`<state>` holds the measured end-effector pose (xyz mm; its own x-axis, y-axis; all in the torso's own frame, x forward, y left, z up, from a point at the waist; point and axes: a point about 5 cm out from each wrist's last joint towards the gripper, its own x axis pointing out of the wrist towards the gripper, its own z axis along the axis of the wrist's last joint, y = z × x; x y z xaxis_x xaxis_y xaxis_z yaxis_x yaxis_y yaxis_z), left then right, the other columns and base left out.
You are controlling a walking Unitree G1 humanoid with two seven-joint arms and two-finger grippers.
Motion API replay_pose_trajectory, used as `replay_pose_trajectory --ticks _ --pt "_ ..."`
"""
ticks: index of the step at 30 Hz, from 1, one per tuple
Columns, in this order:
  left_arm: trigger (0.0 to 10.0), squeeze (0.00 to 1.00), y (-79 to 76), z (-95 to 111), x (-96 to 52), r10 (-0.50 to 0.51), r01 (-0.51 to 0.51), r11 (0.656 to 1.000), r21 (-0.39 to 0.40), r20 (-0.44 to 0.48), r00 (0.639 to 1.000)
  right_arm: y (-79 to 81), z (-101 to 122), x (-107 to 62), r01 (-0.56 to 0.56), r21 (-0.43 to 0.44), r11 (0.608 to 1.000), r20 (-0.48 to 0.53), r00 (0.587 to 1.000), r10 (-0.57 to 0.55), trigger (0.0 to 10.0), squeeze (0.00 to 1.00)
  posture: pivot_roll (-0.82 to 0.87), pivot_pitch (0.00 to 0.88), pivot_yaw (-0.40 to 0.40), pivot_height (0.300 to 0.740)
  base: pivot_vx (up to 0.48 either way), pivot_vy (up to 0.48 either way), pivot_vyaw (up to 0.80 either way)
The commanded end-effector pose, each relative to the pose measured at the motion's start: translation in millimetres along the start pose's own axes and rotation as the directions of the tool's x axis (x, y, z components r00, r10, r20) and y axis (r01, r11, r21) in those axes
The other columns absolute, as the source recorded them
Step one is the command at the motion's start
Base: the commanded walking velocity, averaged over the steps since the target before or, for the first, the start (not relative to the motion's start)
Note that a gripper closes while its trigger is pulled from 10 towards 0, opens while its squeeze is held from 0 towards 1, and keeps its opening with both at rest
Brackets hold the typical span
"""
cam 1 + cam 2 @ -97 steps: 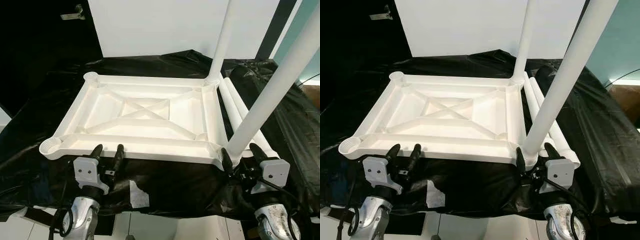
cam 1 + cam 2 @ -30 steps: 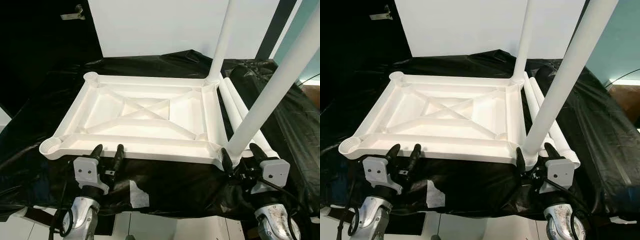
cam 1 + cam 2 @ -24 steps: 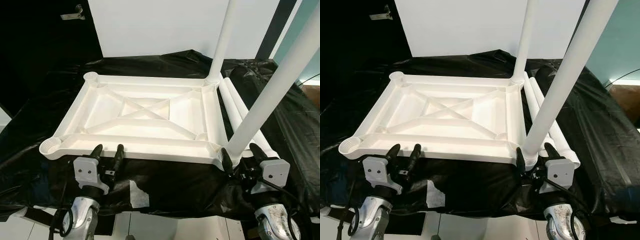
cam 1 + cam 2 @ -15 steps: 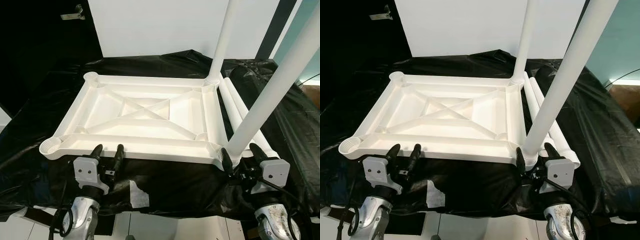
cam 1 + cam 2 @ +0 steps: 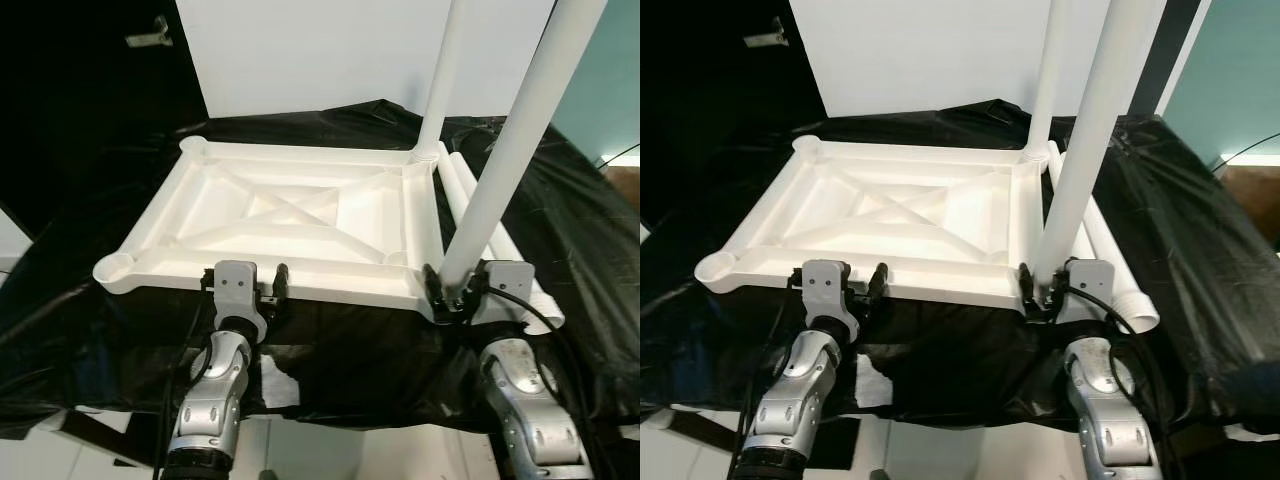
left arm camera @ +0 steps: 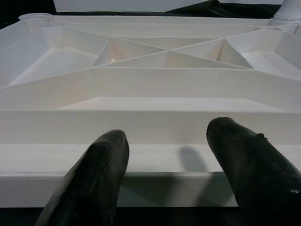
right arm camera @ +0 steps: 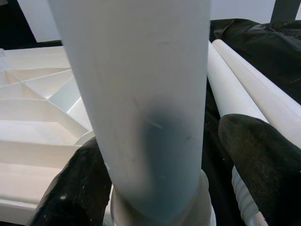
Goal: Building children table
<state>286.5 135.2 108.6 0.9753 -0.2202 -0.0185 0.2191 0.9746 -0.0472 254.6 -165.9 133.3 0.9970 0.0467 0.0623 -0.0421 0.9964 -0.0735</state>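
Two legs stand in the upturned tabletop (image 5: 290, 215), one between the right gripper (image 7: 155, 188)'s spread fingers, one beyond it; two loose legs (image 5: 500, 250) (just past it) and two sockets ahead of the left gripper (image 6: 167, 160), fingers apart, remain.

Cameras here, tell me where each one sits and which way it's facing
Left eye view: on the head, facing forward and down at the upturned table top; both arms show.
Right eye view: the same scene.
Left wrist view: along the left gripper toward the top's near rim.
Right wrist view: along the right gripper, fingers either side of the near leg.
Shared: table top.
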Motion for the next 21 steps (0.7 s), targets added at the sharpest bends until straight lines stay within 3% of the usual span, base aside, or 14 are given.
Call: replay_pose_trajectory --ticks 1,8,10,11,14,21 --pt "10.0 0.00 5.5 -9 -2.4 0.046 -0.046 0.999 0.001 -0.052 0.998 -0.8 -3 0.1 0.006 0.005 1.000 -0.022 1.000 -0.006 10.0 0.00 -0.09 0.050 0.017 0.740 0.000 0.000 0.00" --pt "10.0 0.00 12.6 0 -6.8 0.092 -0.092 0.996 -0.007 -0.025 0.995 1.1 -1 -4.6 -0.027 0.014 1.000 -0.037 0.999 0.028 10.0 0.00 -0.08 0.047 0.021 0.740 0.000 0.000 0.00" --pt "10.0 0.00 15.1 0 -13.2 0.088 -0.088 0.996 -0.015 -0.009 0.996 1.4 -2 -10.9 -0.043 0.010 0.999 -0.037 0.998 0.043 10.0 0.00 -0.08 0.046 0.021 0.740 0.000 0.000 0.00" --pt "10.0 0.00 17.5 0 -23.9 0.072 -0.072 0.997 -0.020 0.022 0.997 2.4 -3 -20.6 -0.073 -0.011 0.997 -0.037 0.997 0.072 10.0 0.00 -0.08 0.046 0.020 0.740 0.000 0.000 0.00" --pt "10.0 0.00 17.3 2 -28.9 0.056 -0.056 0.998 -0.015 0.046 0.997 2.6 -3 -23.8 -0.089 -0.029 0.996 -0.038 0.995 0.088 10.0 0.00 -0.07 0.045 0.021 0.740 0.000 0.000 0.00" --pt "10.0 0.00 8.3 10 -31.3 -0.041 0.043 0.999 -0.010 0.109 0.993 -1.0 6 -5.9 -0.121 -0.058 0.991 -0.003 0.993 0.121 10.0 0.00 -0.07 0.039 0.025 0.740 0.000 0.000 0.00"
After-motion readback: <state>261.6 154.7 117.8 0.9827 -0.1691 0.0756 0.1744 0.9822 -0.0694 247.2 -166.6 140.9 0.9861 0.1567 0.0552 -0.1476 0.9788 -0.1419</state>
